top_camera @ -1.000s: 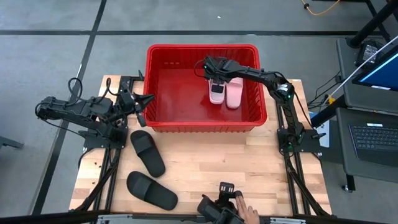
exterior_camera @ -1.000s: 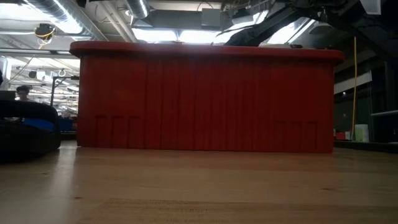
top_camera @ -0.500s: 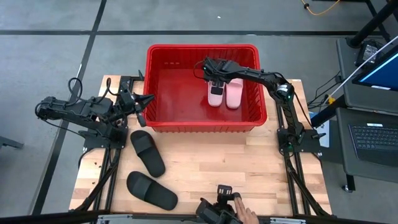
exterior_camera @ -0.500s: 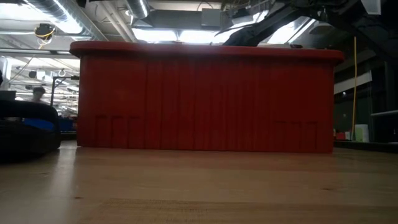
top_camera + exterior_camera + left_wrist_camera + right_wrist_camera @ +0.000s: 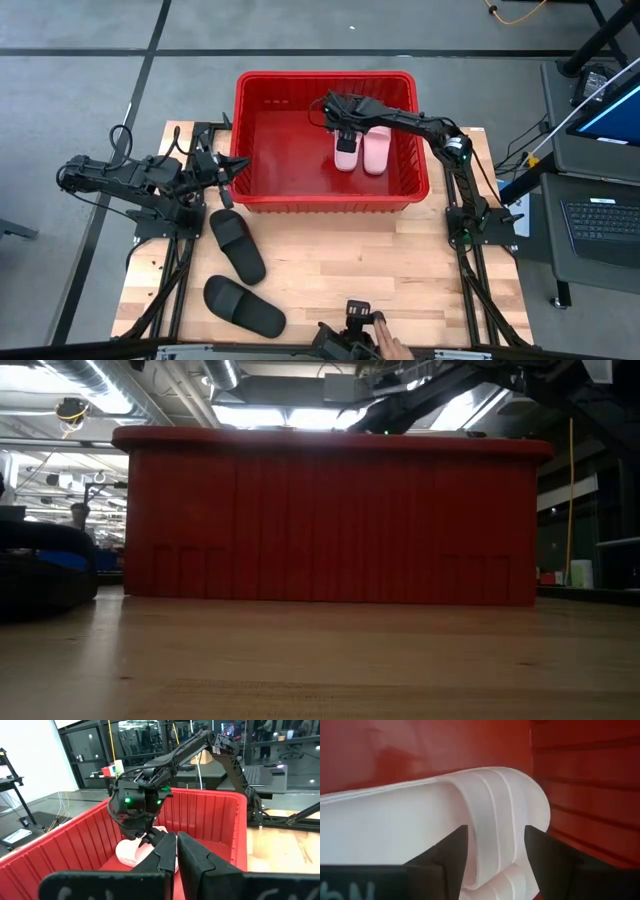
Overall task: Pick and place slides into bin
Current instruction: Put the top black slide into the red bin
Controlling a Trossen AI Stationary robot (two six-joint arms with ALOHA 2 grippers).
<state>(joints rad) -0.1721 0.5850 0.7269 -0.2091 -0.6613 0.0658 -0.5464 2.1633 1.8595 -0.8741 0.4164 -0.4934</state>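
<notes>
The red bin point(image 5: 325, 76) stands at the table's far side. Two light pink slides point(image 5: 346, 154) point(image 5: 376, 148) lie side by side on its floor, soles down. My right gripper point(image 5: 343, 128) reaches down into the bin over the left pink slide. It is open, with that slide's strap point(image 5: 495, 815) between its fingers. Two black slides point(image 5: 237, 245) point(image 5: 243, 306) lie flat on the table near the bin's left corner. My left gripper point(image 5: 238, 166) waits shut and level with its fingertips over the bin's left rim. My right gripper comes down slanting from the table's right over the pink slide. Its open fingers point(image 5: 451, 857) stand on either side of the strap point(image 5: 495, 815). I cannot tell whether they touch it. The slide rests on the bin's floor.
The bin's walls point(image 5: 60, 855) rise well above the slides inside. A person's hand point(image 5: 385, 342) and a dark device point(image 5: 355, 325) are at the table's near edge. Bare wood point(image 5: 400, 260) lies between the bin and that edge.
</notes>
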